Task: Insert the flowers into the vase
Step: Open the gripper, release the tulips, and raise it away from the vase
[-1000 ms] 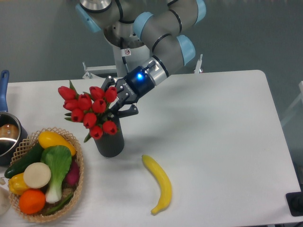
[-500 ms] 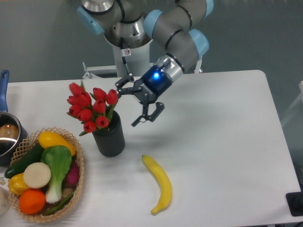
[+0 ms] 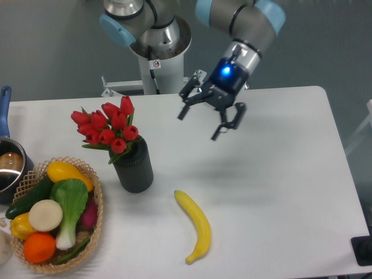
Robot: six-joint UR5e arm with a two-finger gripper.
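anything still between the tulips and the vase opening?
Nothing visible. The tulips already stand in the vase, heads above its rim. The gripper hangs open, up and to the right, apart from both.

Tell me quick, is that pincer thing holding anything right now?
Pincer: open and empty, up above the table, well apart from the flowers standing in the vase.

A white table [image 3: 273, 174] carries the dark vase [image 3: 134, 168], a banana [image 3: 196, 225], a woven basket [image 3: 93, 218] and a pot [image 3: 9, 168].
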